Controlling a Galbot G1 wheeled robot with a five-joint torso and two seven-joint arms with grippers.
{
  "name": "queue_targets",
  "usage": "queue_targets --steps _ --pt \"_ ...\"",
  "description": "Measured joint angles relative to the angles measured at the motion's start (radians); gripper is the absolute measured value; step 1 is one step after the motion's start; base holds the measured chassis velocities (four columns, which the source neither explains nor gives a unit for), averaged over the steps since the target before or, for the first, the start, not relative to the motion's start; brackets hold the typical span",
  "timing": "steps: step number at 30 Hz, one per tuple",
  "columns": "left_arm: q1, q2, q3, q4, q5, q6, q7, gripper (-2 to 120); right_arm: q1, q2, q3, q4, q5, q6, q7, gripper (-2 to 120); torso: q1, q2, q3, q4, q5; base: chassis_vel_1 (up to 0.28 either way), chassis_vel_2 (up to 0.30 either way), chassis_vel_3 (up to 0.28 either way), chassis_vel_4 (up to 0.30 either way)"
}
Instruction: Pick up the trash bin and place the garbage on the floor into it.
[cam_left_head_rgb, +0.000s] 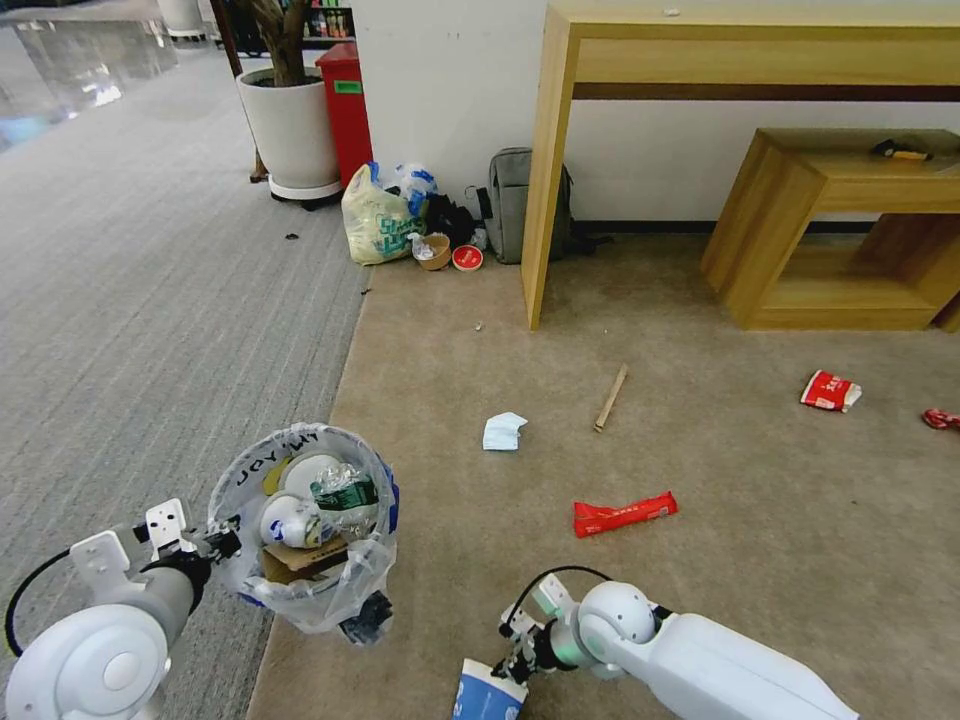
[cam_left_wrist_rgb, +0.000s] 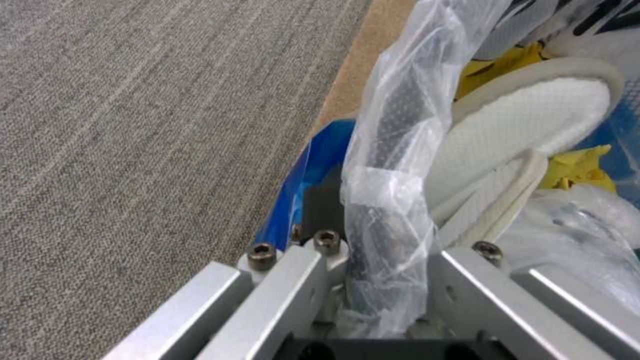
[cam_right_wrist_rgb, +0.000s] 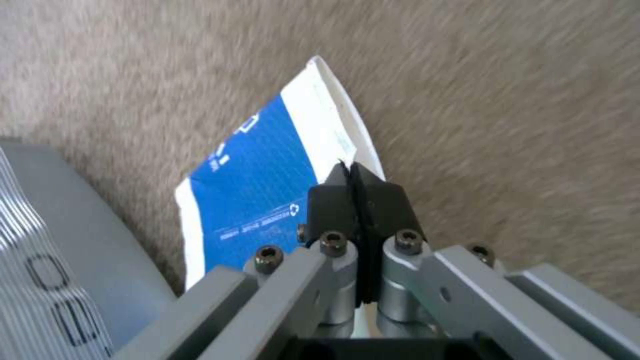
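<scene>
The trash bin (cam_left_head_rgb: 305, 560) wears a thin, crinkled, glossy clear plastic liner. A white slipper (cam_left_wrist_rgb: 533, 125) inside has a dimpled, matt cloth sole. The blue-white paper cup (cam_right_wrist_rgb: 267, 185) is smooth paper, faintly ribbed. Gripper fingers (cam_right_wrist_rgb: 333, 200) are matt black pads on brushed grey metal. The floor (cam_left_head_rgb: 700, 560) at three o'clock is short-pile, matt carpet.

Blue, white and red litter on beige carpet

The right gripper (cam_right_wrist_rgb: 357, 187), with black pads, pinches a blue-and-white paper cup (cam_right_wrist_rgb: 267, 190); beyond it on the beige short-pile carpet (cam_left_head_rgb: 700, 560) lie a red wrapper (cam_left_head_rgb: 624, 514) and white tissue (cam_left_head_rgb: 503, 431). The left gripper (cam_left_wrist_rgb: 380, 235) clamps the clear black-lettered bin liner (cam_left_head_rgb: 300, 590).
</scene>
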Motion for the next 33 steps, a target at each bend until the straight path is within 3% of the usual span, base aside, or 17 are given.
queue_targets --steps 25,33 --pt "0.000 -0.002 0.004 0.005 0.012 0.000 0.003 0 -0.034 -0.087 0.308 0.227 0.004 0.000 -0.036 0 0.000 0.000 0.000 0.0001 0.0000 0.000 0.000 0.000 0.000" --pt "-0.018 -0.002 0.002 0.032 0.012 0.000 0.010 0 -0.092 -0.186 0.438 0.368 0.073 0.000 -0.036 0 0.000 0.000 0.000 -0.0002 0.0000 0.000 0.000 0.000 0.000"
